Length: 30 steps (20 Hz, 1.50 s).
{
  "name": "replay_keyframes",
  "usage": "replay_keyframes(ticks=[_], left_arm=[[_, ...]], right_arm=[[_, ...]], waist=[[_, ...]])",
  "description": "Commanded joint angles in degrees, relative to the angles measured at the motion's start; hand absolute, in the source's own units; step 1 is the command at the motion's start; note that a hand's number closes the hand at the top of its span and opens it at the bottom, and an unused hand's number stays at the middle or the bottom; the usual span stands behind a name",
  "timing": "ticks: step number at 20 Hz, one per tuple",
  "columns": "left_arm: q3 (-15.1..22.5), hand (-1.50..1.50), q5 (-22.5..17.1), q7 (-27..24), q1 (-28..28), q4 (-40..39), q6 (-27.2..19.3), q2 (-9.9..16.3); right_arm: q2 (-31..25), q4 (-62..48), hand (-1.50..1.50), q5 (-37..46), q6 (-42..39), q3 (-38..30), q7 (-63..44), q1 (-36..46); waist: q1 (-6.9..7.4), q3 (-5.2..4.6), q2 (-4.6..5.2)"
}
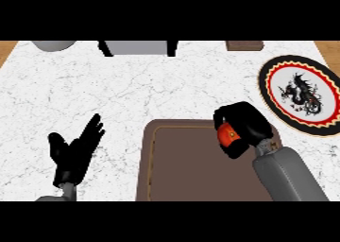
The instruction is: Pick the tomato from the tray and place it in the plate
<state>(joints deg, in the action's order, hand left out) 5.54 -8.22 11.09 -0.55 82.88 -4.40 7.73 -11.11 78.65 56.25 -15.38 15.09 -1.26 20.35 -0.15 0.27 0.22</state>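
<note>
The red tomato (228, 135) shows only partly, wrapped by my right hand (247, 126), whose fingers and thumb curl round it over the right edge of the brown tray (187, 165). The round plate (303, 93), with a black rim, red ring and a dragon figure on white, lies on the counter to the right and a little farther back, apart from the hand. My left hand (73, 150) rests open at the lower left, fingers up, well left of the tray.
A grey rounded object (54, 45) sits at the back left, a grey box (138, 47) at the back middle and a small brown block (244, 45) at the back right. White marble counter (96, 90) spreads between them and the tray.
</note>
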Motion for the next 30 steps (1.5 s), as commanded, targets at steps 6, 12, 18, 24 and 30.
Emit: replay_keyframes(ticks=[6,12,18,24,30], left_arm=[[0.3,0.0,0.1,0.3,-1.3,1.1,-0.1,0.1],[1.8,0.0,0.9,0.4,-0.2,0.8,0.9,0.0],[3.7,0.0,1.6,1.4,2.3,1.1,1.4,-0.7],[2.9,0.0,1.2,1.4,2.2,0.8,1.5,-0.3],[2.5,0.0,1.1,1.4,1.9,-0.9,1.1,-0.8]], right_arm=[[2.4,-3.2,1.5,7.8,18.6,-21.5,-32.3,9.6],[2.5,-5.3,1.5,20.6,32.2,-27.6,-51.7,17.7],[3.5,-9.5,1.5,35.5,43.1,-32.3,-69.5,24.9],[4.3,-12.8,1.5,47.6,54.0,-38.8,-74.4,25.7],[6.0,-15.7,1.5,60.1,57.7,-45.0,-78.0,24.7]], waist=[[0.18,-0.55,1.03],[3.97,-0.62,2.36],[6.14,-0.47,2.51],[6.3,-0.24,2.47],[4.71,-0.26,1.96]])
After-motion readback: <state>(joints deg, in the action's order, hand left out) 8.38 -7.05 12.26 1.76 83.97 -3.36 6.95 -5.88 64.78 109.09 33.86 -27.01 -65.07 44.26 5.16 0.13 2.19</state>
